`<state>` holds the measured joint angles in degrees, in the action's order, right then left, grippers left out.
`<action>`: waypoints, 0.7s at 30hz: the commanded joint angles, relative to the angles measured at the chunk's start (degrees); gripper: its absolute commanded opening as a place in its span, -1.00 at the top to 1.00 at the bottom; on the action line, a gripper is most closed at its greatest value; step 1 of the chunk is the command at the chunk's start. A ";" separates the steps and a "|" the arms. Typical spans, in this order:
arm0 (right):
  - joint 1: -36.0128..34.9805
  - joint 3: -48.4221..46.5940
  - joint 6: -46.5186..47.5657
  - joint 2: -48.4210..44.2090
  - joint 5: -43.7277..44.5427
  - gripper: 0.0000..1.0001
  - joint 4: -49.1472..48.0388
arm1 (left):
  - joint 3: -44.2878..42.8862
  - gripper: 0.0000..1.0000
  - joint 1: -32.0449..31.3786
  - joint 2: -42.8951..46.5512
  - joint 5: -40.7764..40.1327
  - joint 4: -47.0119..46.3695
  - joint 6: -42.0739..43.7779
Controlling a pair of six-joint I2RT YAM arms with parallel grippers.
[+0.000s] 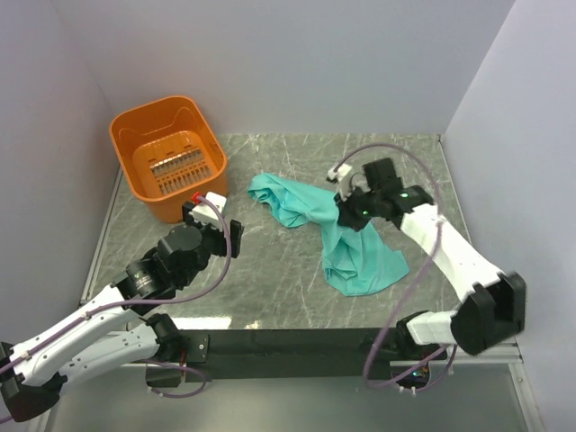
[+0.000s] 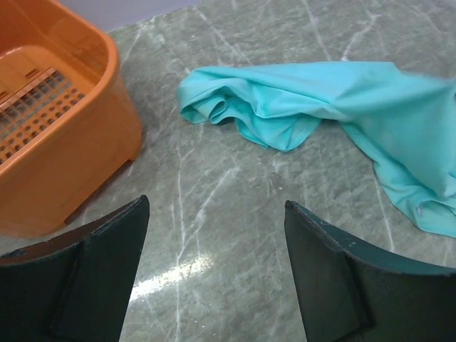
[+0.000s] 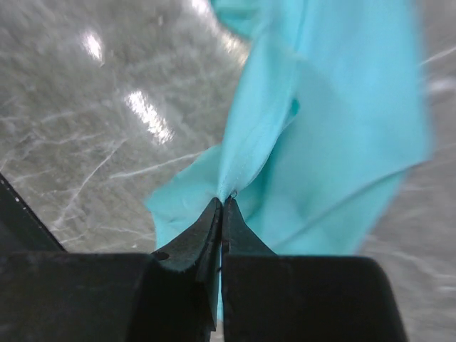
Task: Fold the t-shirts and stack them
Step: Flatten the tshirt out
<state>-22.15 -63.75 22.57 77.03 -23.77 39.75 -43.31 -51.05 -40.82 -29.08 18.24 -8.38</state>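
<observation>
The t-shirt (image 1: 360,256) lies crumpled on the table (image 1: 270,279), right of centre. One end spreads toward the near right; the other is bunched toward the far left. The right gripper (image 3: 222,203) is closed, pinching a raised fold of the cloth near its middle. The left gripper (image 2: 214,210) has its jaws wide apart and holds nothing, positioned just beside the orange basket (image 1: 126,135) at the far left.

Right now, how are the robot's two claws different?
The left gripper is open and holds nothing; the right gripper is shut on the t-shirt. The left gripper is near the orange basket; the right gripper is far from it. Both have dark fingers.
</observation>
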 commanded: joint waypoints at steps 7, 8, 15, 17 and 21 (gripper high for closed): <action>1.15 -13.06 14.52 -14.89 3.73 1.00 6.66 | 4.81 -0.60 -0.19 5.74 17.44 -9.26 7.76; 1.15 -15.16 14.78 -15.33 4.51 1.00 6.75 | 6.47 -0.61 -0.19 6.18 19.04 -12.32 11.07; 1.41 -23.26 14.70 -16.21 5.67 1.00 9.03 | 3.68 -0.66 -0.19 -0.30 24.07 -20.08 19.27; 1.50 -23.09 14.08 -16.74 5.05 1.00 8.68 | 0.69 -0.66 -0.19 -6.01 23.72 -20.52 22.61; 1.67 -21.60 13.38 -18.58 4.17 1.00 8.07 | -3.09 -0.63 -0.19 -17.07 25.12 -22.98 25.08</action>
<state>-21.02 -84.86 36.27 60.53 -19.11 48.07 -43.03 -51.09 -52.38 -6.66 0.05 11.90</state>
